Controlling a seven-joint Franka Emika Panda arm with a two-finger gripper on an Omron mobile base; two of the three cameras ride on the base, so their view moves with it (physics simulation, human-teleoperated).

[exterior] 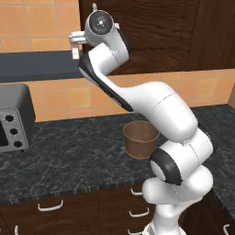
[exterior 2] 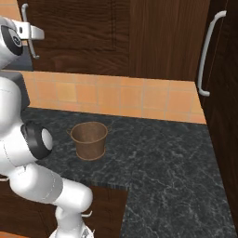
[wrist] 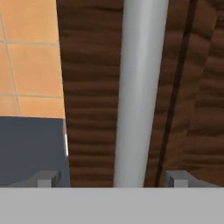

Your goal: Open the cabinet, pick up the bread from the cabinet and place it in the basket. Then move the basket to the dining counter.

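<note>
The gripper (wrist: 113,178) has its jaws spread wide, one grey fingertip (wrist: 47,178) to each side of the silver bar handle (wrist: 140,92). The bar runs lengthwise between the two tips, nearer the right one, and neither tip appears to press on it, so nothing is held yet.

The handle belongs to the dark brown wood cabinet (exterior 2: 88,32) on the wall, and its door is shut. In the right base view the white hand reaches up to the handle at the cabinet's left edge. To the left of the door are orange wall tiles (wrist: 26,52) and a dark grey-blue surface (wrist: 30,148).

The bread is presumably behind the closed door; it cannot be confirmed from here.

Below the cabinet, a small brown woven basket (exterior 2: 89,139) stands upright and empty on the black speckled counter (exterior 2: 167,167), well below the hand. A grey toaster oven (exterior: 13,119) sits on the same counter, far to the left in the left base view.

The step in hand looks like taking hold of the handle to open the door. To do it well, the tips should likely go a little deeper, so the bar sits fully between the pads, and centre on it before closing. The pull should then follow the door's swing rather than a straight line, so the bar does not slip out.
</note>
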